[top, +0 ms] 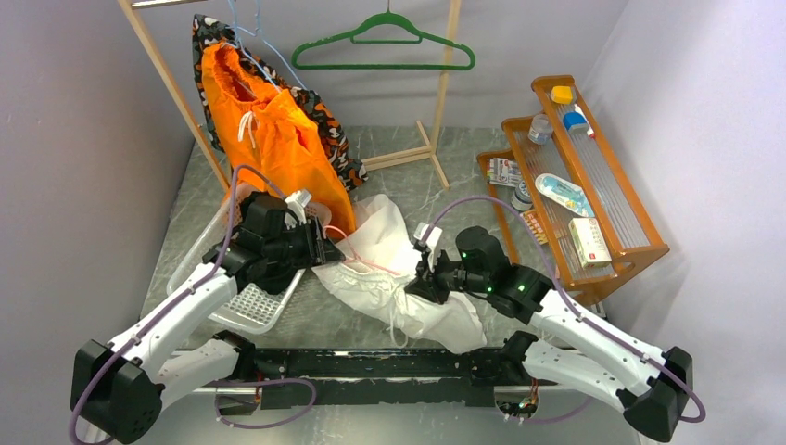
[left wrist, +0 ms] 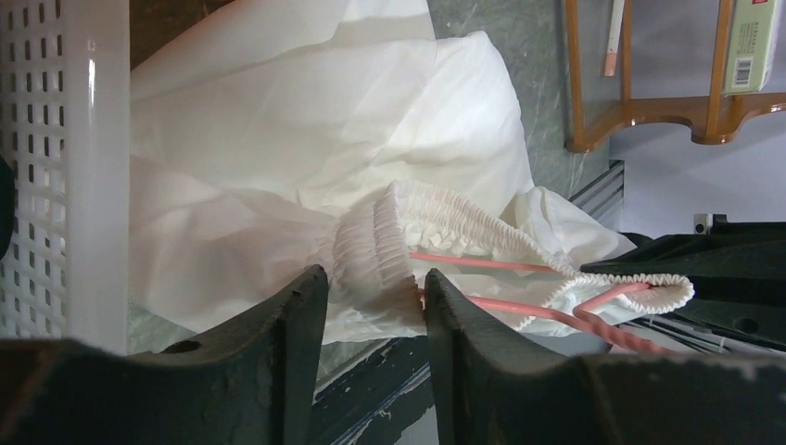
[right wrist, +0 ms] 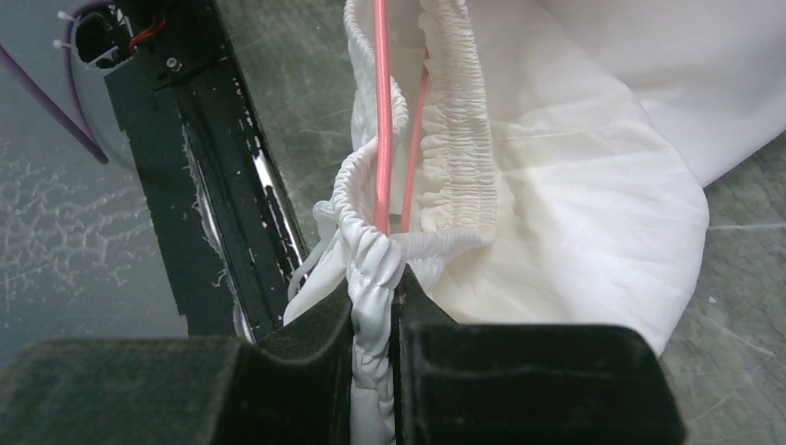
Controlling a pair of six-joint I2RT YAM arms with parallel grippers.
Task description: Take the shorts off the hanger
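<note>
Top external view: the orange shorts (top: pixel 278 139) hang at the far left corner of the worktop (top: pixel 473 158), on a pale blue wire hanger (top: pixel 252 42) on the wooden rack (top: pixel 176 93), against a black patterned garment (top: pixel 331 139), and neither arm touches them. A white garment (top: pixel 394 269) lies crumpled at the middle of the near edge, with the left gripper (top: pixel 326 250) at its left end beside a white perforated basket (top: pixel 259 306) and the right gripper (top: pixel 419 278) on its middle. Left wrist view: the left gripper (left wrist: pixel 371 283) has its jaws apart with the white garment's gathered waistband (left wrist: pixel 399 222) between them; I cannot tell whether they press it. A pink hanger (left wrist: pixel 519 311) runs through that waistband. Right wrist view: the right gripper (right wrist: pixel 375 301) is pressed together, pinching a fold of the waistband (right wrist: pixel 459 139), and the pink hanger (right wrist: pixel 381 111) rises just above its fingertips.
</note>
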